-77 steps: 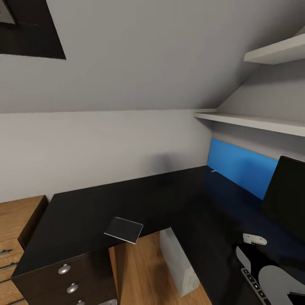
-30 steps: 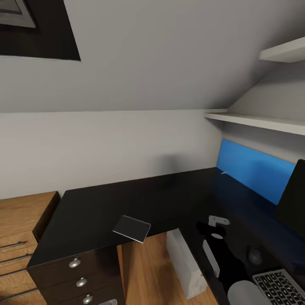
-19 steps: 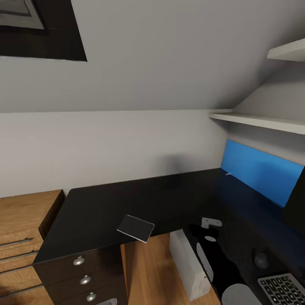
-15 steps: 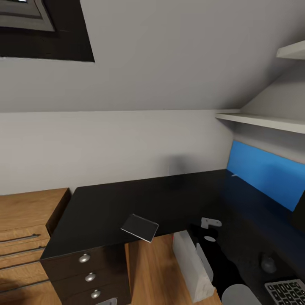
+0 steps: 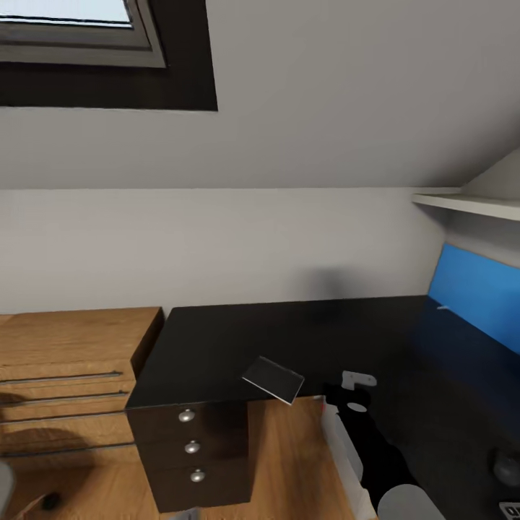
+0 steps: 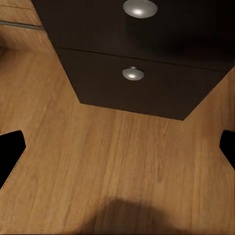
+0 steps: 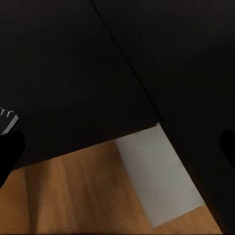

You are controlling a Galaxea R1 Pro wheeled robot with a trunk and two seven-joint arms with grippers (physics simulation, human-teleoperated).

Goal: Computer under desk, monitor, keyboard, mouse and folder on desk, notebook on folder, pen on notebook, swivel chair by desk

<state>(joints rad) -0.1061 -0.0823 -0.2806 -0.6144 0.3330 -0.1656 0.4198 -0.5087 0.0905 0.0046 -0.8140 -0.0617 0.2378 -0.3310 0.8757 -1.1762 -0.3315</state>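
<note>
The glossy black desk runs from its dark drawers to the blue back panel. A thin dark grey pad with a pale edge, apparently the notebook, lies at the desk's front edge and overhangs it slightly. The dark mouse sits on the top at the far right. Under the desk stands the light grey computer, partly hidden by my right arm. My right gripper hangs open above the desk edge and the computer. Low over the floor, my left gripper is open in front of the drawers.
A low light-wood cabinet stands left of the desk. There is a window in the sloped ceiling and a white shelf on the right wall. Wood floor lies below the desk.
The whole view has swung left, so the camera moved: monitor and keyboard left the picture, window and wood cabinet now show more fully. My right arm drew back toward the desk's inner corner.
</note>
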